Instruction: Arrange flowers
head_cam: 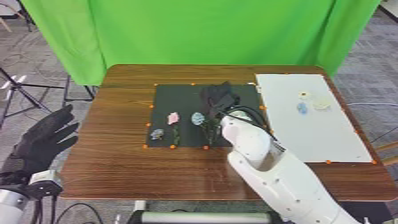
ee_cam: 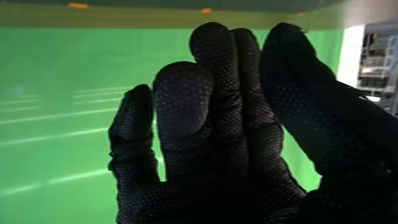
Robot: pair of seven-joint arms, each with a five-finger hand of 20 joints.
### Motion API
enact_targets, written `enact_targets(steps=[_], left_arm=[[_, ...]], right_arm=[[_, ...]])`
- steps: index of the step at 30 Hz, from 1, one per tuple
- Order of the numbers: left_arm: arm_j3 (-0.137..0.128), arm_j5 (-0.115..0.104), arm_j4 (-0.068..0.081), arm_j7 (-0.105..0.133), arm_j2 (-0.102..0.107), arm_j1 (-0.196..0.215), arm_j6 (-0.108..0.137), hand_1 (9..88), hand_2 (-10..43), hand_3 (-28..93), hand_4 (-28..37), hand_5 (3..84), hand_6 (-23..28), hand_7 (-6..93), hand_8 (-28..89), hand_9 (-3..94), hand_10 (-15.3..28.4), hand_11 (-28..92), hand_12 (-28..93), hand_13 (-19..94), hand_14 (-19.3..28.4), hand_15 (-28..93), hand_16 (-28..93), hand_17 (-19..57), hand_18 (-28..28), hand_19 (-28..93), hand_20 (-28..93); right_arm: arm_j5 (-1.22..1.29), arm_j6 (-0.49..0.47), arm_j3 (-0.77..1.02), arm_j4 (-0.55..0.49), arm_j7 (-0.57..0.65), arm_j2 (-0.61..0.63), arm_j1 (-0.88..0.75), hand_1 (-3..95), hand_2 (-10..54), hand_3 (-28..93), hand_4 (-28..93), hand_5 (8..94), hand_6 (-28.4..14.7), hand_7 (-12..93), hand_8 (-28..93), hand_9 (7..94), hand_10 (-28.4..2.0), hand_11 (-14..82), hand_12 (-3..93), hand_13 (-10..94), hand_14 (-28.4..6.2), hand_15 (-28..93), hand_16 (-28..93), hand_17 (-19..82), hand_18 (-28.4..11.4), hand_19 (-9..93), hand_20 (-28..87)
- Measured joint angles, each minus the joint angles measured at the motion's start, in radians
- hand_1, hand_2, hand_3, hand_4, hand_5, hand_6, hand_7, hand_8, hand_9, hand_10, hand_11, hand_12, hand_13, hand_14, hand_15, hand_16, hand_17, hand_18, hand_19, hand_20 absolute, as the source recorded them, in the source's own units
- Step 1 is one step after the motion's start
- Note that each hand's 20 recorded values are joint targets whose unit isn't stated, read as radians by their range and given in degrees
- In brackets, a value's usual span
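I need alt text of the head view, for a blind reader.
The robot's right hand is over a dark mat on a brown table, near a pink flower and a pale blue flower; the left hand is open at the table's left. Small pale flowers lie on a white sheet at right.

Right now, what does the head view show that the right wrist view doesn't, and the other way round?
Head view: your robot's left hand beside the table, a pink flower and a pale blue flower on a dark mat, and a small yellow-centred flower on a white sheet.

Right wrist view: the right hand's palm close up, with pale streaks of light behind it.

Both: the right hand, the green cloth and little orange marks.
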Motion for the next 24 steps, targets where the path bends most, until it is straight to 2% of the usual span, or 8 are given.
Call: enact_targets(steps=[2,4,13,15,21,24], left_arm=[[0.0,0.0,-0.001,0.0,-0.001,0.0,0.0,23.3,-0.9,70,-28.0,22.0,0.6,17.3,-8,17.8,9.0,9,22,13,11.1,15,8,-12.6,18.6,36,8],[0.0,0.0,-0.001,0.001,-0.002,0.001,0.0,23.3,-0.9,70,-28.0,22.0,0.6,17.3,-8,17.8,9.0,9,22,13,11.1,15,8,-12.6,18.6,36,8],[-0.005,0.001,-0.003,0.004,-0.007,0.009,0.001,23.4,-0.8,70,-27.9,22.0,0.6,17.5,-8,17.8,9.0,9,22,13,11.2,15,8,-12.6,18.6,36,8],[-0.005,0.001,-0.003,0.004,-0.008,0.009,0.001,23.4,-0.8,70,-28.0,22.0,0.6,17.5,-9,17.8,9.0,9,21,13,11.2,15,8,-12.6,18.6,36,8],[-0.008,0.0,-0.003,0.005,-0.008,0.012,0.001,23.4,-0.8,70,-28.0,22.0,0.6,17.5,-9,17.8,9.0,9,22,13,11.2,15,8,-12.6,18.7,36,8],[-0.008,0.0,-0.003,0.005,-0.008,0.01,0.0,23.4,-0.8,70,-27.9,22.0,0.7,17.5,-9,17.7,9.0,9,22,13,11.2,15,8,-12.6,18.6,36,8]], right_arm=[[0.007,0.0,0.03,-0.024,0.004,0.0,-0.012,34.7,-9.4,88,-27,51.3,-1.3,38,-16,57.4,-11.5,39.1,31.6,57,-7.9,70,26,16,-21.0,74,51],[0.021,0.003,0.061,-0.047,0.016,0.005,-0.02,33.5,-9.1,89,-26,47.8,-2.3,36,-16,52.4,-12.9,37.8,28.7,53,-9.3,69,25,14,-20.8,73,50],[0.086,0.015,0.195,-0.08,0.156,0.121,-0.027,32.0,-9.5,89,-26,40.0,-4.6,33,-15,43.8,-14.9,30.1,24.8,46,-10.1,61,19,11,-20.8,70,49],[0.092,-0.004,0.234,-0.08,0.187,0.163,-0.039,31.5,-9.4,88,-27,37.4,-5.4,32,-14,41.5,-15.7,27.1,24.1,44,-10.5,57,18,10,-20.8,69,48],[0.135,-0.143,0.36,-0.077,0.259,0.264,-0.113,31.0,-9.2,87,-27,35.0,-6.1,30,-13,39.9,-16.0,23.5,23.5,43,-10.6,53,17,9,-20.8,68,47],[0.149,-0.152,0.387,-0.062,0.269,0.293,-0.147,31.0,-9.3,87,-27,35.0,-6.1,30,-12,39.9,-15.9,23.4,23.8,43,-10.4,52,17,9,-20.8,68,46]])
